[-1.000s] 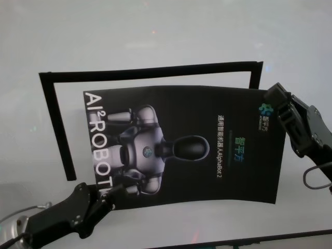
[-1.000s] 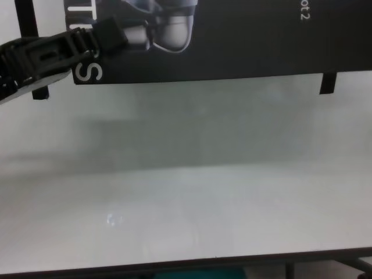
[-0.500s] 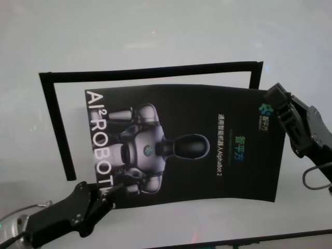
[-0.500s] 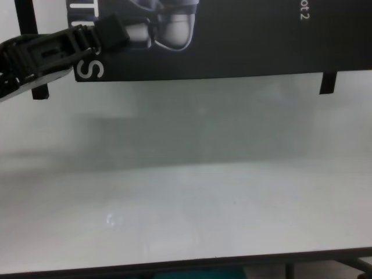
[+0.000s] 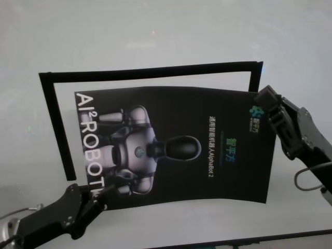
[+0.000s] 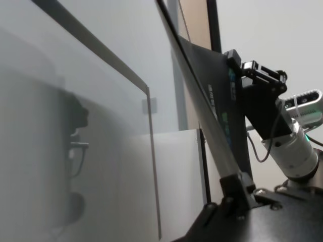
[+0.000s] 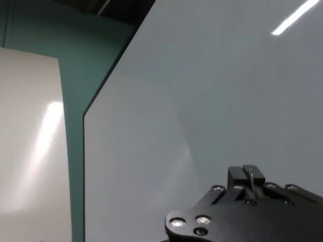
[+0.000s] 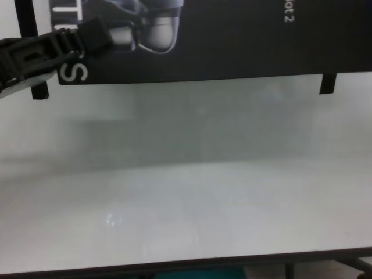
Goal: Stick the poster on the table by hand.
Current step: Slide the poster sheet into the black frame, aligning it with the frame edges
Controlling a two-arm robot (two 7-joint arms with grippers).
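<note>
The poster (image 5: 176, 148) is a black glossy sheet with a silver robot picture and white letters. It hangs slightly bowed just above the white table (image 5: 155, 31), held by both grippers. My left gripper (image 5: 99, 196) is shut on its near left corner. My right gripper (image 5: 261, 96) is shut on its far right corner. The chest view shows the poster's near edge (image 8: 221, 64) and the left gripper (image 8: 93, 36). The left wrist view shows the poster edge-on (image 6: 202, 118).
Narrow black tape strips frame the spot: a long one along the far side (image 5: 150, 71), one down the left (image 5: 56, 129), and one down the right (image 5: 255, 78), mostly hidden by the poster. Their near ends show in the chest view (image 8: 328, 84). The table's dark front edge (image 8: 186, 268) lies close.
The poster and both grippers have shifted to the left, closer to the left tape strip. Both grips are unchanged.
</note>
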